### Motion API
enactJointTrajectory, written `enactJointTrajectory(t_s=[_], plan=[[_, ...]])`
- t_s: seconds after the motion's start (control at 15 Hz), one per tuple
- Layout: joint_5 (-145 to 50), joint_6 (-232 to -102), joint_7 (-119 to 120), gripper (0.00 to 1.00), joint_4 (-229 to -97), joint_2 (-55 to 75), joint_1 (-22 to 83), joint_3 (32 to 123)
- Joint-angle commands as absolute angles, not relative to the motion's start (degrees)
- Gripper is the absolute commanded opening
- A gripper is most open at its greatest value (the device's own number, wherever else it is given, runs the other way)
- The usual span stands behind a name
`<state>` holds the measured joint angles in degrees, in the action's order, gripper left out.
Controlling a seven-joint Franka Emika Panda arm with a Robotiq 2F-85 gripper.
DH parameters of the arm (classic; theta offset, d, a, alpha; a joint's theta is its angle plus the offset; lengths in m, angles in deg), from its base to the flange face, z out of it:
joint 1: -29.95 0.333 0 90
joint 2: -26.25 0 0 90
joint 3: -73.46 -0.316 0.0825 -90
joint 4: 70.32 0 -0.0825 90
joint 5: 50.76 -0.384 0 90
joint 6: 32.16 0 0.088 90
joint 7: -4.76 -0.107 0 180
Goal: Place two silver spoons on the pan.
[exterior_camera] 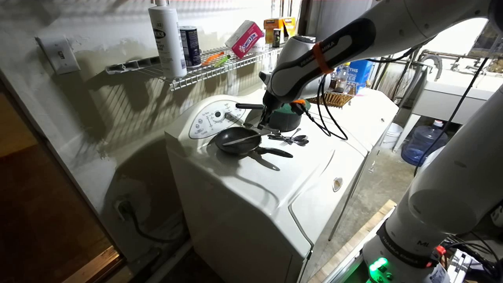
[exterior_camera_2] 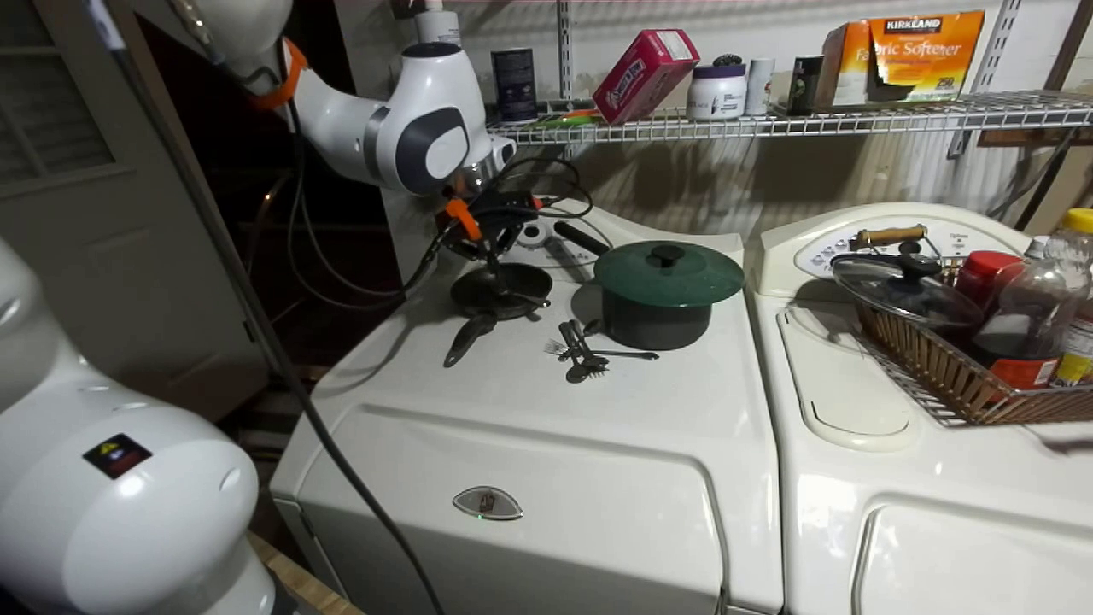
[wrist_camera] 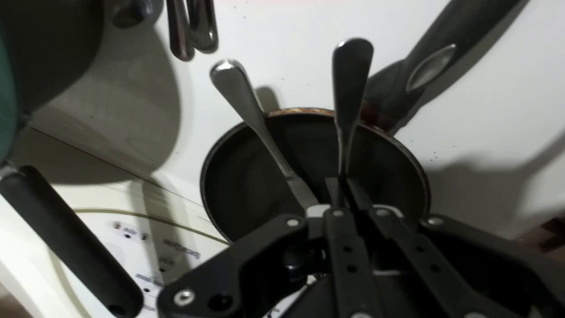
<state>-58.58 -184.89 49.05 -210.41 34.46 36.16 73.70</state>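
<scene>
Where the white table (exterior_camera_2: pixel 504 393) rises to its dial panel (exterior_camera: pixel 214 120), one pan (wrist_camera: pixel 242 176): round, shallow, black, set on the table, its short dark handle (exterior_camera: pixel 275 151) pointing toward the table's front. Loose utensil (wrist_camera: pixel 255 117): slim, silver, slanting across the pan's rim, lower end inside, handle end jutting outside on the side of the pot (exterior_camera_2: pixel 662 323). Held utensil (wrist_camera: pixel 347 115): silver, of like handle, extending over the rim near the pan's own handle; whether it touches the pan cannot be told. Lower ends of both partly hidden in the wrist view, so neither can be confirmed as a spoon. Gripper (wrist_camera: pixel 345 191): black, over the pan, its fingers (wrist_camera: pixel 362 198) close together with the held utensil's neck pinched between them. Arm (exterior_camera: pixel 385 29): white, banded in orange, reaching over the table in both exterior views. Cutlery pile (exterior_camera_2: pixel 583 352): dark metal spoons and forks, overlapping on the table, just in front of the pot. Pot: dark body, green lid (exterior_camera_2: pixel 666 286) with black knob (exterior_camera_2: pixel 664 255), long black handle (wrist_camera: pixel 70 243) reaching over the dial panel. Wire shelf (exterior_camera_2: pixel 786 125), above: dark canister (exterior_camera_2: pixel 514 84), upright; pink box (exterior_camera_2: pixel 645 77), tilted; white tub (exterior_camera_2: pixel 717 98), purple-lidded; torn orange box (exterior_camera_2: pixel 926 60) marked as fabric softener. Brown basket (exterior_camera_2: pixel 939 363), well apart from the pan, beyond the pot: bottles (exterior_camera_2: pixel 1029 320) inside, and a glass lid (exterior_camera_2: pixel 888 295) lying aslant over its rim.
</scene>
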Motion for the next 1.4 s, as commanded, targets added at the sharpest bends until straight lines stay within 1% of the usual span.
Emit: enactJointTrajectory(t_s=[0.0,0.67,1.33], plan=[[-55.6,-184.4,49.3,0.01,-207.4,30.0,37.4,72.2],[-37.6,-177.2,37.2,0.01,-196.4,18.4,36.7,69.9],[-33.3,-171.0,34.3,0.01,-189.2,11.6,36.9,68.2]])
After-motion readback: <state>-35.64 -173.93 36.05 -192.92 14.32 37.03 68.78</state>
